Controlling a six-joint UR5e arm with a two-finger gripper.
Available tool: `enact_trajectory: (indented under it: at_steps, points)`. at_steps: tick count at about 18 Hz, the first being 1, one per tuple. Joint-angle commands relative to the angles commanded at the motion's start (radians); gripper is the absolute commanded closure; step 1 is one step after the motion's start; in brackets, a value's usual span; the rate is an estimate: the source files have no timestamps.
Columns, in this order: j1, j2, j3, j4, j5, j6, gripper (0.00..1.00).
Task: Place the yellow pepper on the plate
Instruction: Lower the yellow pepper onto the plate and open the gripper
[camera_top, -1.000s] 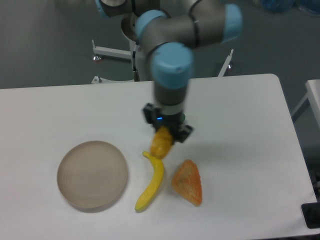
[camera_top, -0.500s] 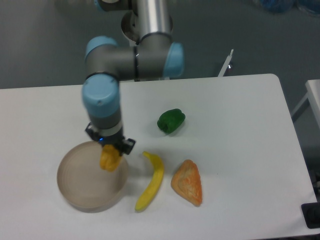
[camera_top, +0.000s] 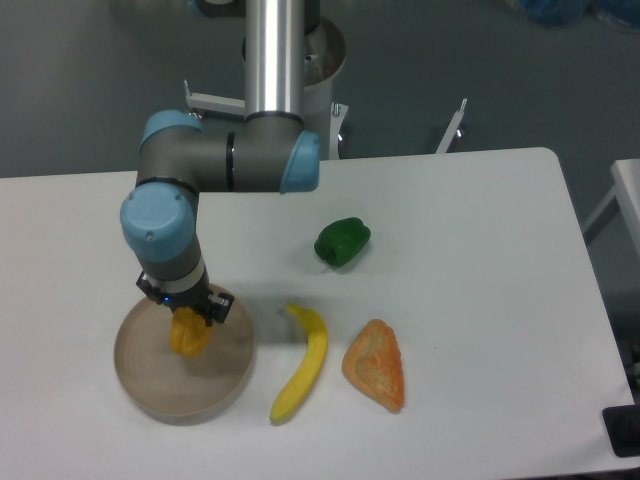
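Arm: 1 grey jointed robot arm with light-blue joint caps reaches down from a vertical silver column at the back of the table and bends toward the table's left front.
Gripper: the small black two-finger gripper points straight down over the plate and is clenched around the pepper, 1 finger on each side of its upper part.
Yellow pepper: the small, blocky yellow-orange bell pepper hangs between the fingers, inside the outline of the plate, toward its upper middle. Whether its underside touches the plate surface cannot be told from this view.
Plate: the round, flat beige-tan plate with a low rim sits at the front left of the table, partly under the gripper.
Banana: 1 long curved yellow banana lies just to the right of the plate, close to its rim but apart from it, running from the middle toward the front edge.
Wedge: 1 orange triangular wedge lies just to the right of the banana, not touching it.
Green pepper: 1 small green bell pepper sits farther back, near the table's middle, well apart from the plate.
Table: white rectangular tabletop with rounded corners.
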Motion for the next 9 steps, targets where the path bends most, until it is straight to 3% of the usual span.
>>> enact_trajectory:
  at_steps: [9]
  points:
    - [-0.002, -0.011, 0.002, 0.0, 0.0, 0.0, 0.58]
